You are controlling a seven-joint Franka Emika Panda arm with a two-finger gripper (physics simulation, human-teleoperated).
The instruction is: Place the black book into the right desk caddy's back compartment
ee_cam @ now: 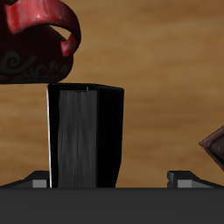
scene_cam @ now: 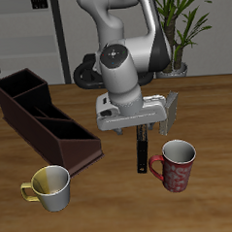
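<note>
The black book [scene_cam: 141,153] stands upright on the table between the red mug and the right desk caddy [scene_cam: 40,118], a long dark maroon tray with dividers. My gripper [scene_cam: 139,133] is directly above the book's top edge, open, its fingers straddling the book. In the wrist view the book [ee_cam: 83,136] fills the middle, seen from above. One fingertip [ee_cam: 39,180] is close beside the book; the other is well apart from it. I cannot tell whether the book touches the table. A corner of the caddy [ee_cam: 214,144] shows at the edge.
A red patterned mug [scene_cam: 175,165] stands close beside the book, also in the wrist view [ee_cam: 35,39]. A pale yellow mug [scene_cam: 49,186] stands near the table's front edge, in front of the caddy. A potted plant [scene_cam: 185,26] is behind the table.
</note>
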